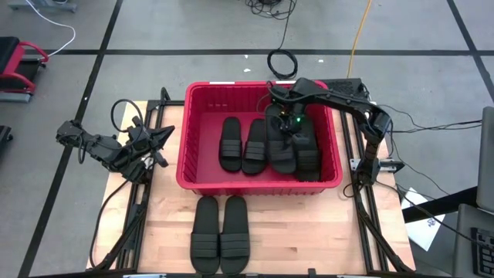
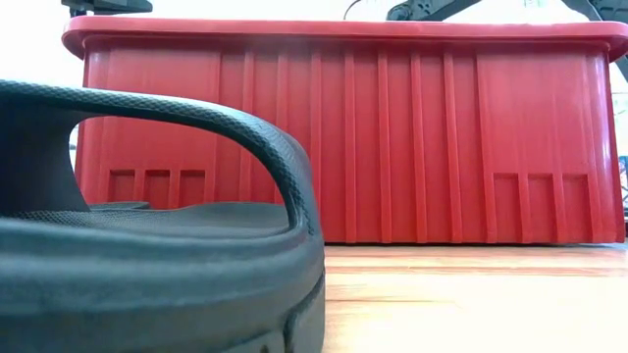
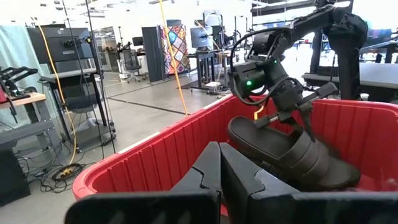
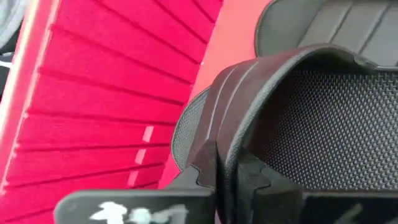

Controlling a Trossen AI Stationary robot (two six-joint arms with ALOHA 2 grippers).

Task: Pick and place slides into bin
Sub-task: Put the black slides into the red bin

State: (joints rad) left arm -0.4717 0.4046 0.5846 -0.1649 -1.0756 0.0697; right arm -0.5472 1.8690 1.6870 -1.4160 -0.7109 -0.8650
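The red bin (image 1: 202, 93) stands mid-table; its near wall fills the low view (image 2: 412, 137). Several black slides lie side by side on its floor, such as one on the left (image 1: 231, 144). My right gripper (image 1: 289, 123) reaches into the bin from the right and is shut on another slide (image 3: 292, 155). Two slides (image 1: 221, 235) lie flat on their soles on the table in front of the bin; one shows close up in the low view (image 2: 147, 245). My left gripper (image 3: 221, 177) is shut and empty, left of the bin (image 1: 158, 143). My right gripper pinches the slide's strap at its edge (image 4: 231, 146), one finger under the strap and one outside it. The fingers (image 3: 305, 118) come slanting down from above. The slide sits tilted, its far end (image 3: 245, 132) raised and its near end (image 3: 339, 177) low in the bin.
Black frame rails (image 1: 363, 208) run along both sides of the wooden table top (image 1: 309, 232). Cables lie on the floor beyond the far edge (image 1: 282, 62). Bare wood shows right of the two slides on the table.
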